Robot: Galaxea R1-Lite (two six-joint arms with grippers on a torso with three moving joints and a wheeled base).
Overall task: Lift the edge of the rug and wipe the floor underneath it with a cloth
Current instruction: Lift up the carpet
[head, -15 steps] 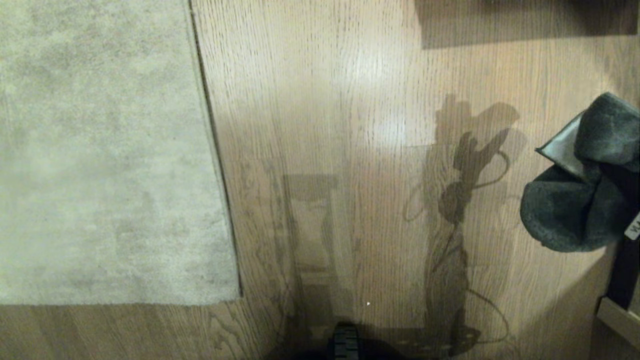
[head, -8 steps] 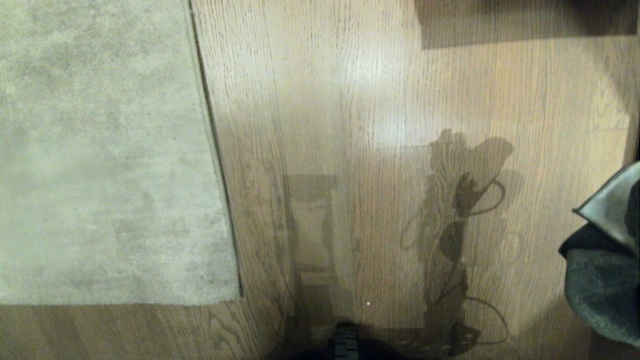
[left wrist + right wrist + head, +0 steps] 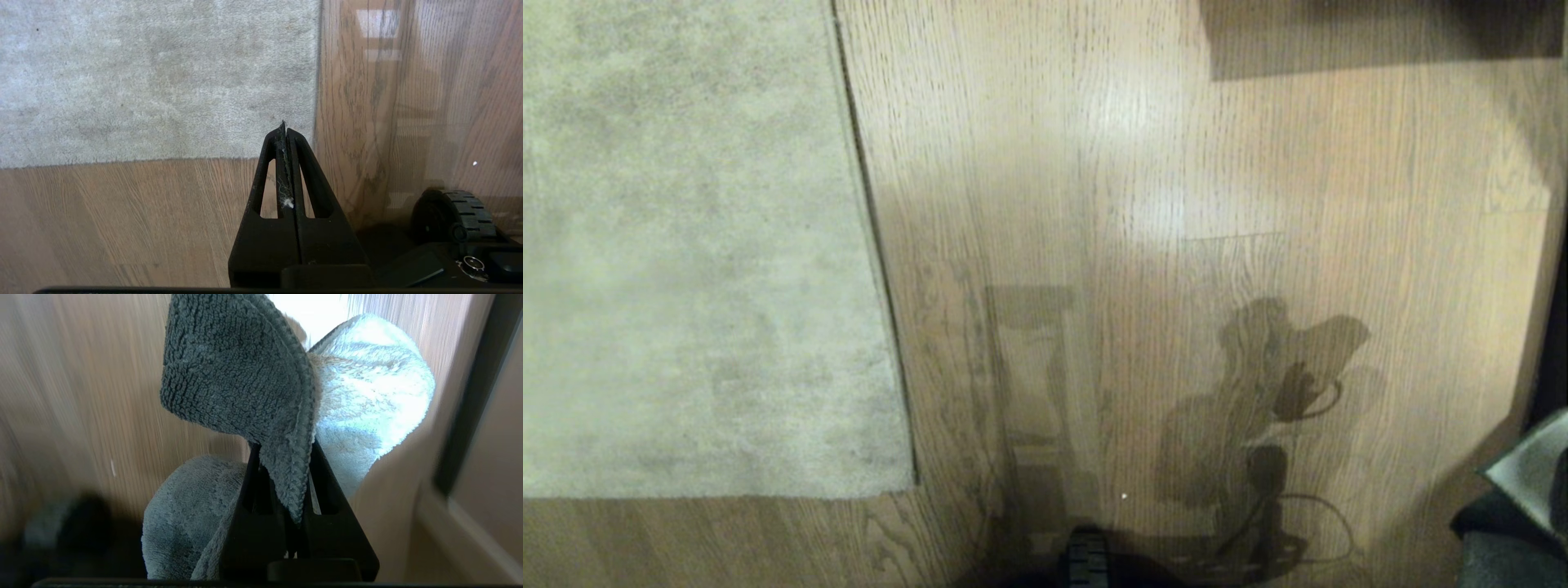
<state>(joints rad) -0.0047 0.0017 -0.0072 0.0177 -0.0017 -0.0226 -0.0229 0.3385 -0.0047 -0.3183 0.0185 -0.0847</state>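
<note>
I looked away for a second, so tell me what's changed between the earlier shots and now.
The right gripper, shut on the cloth, has pulled back toward the robot; in the head view the cloth slid from mid right edge down to the bottom right corner, and its shadow followed. The rug edge stayed flat on the floor, and the left gripper stayed shut.

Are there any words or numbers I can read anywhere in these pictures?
Only a few letters on part of a white label at the right edge of the first earlier head view, beside the cloth. No other words, numbers or labels show on the rug, the floor, the cloth, or either pincer: the left pincer and the right pincer are plain black.
</note>
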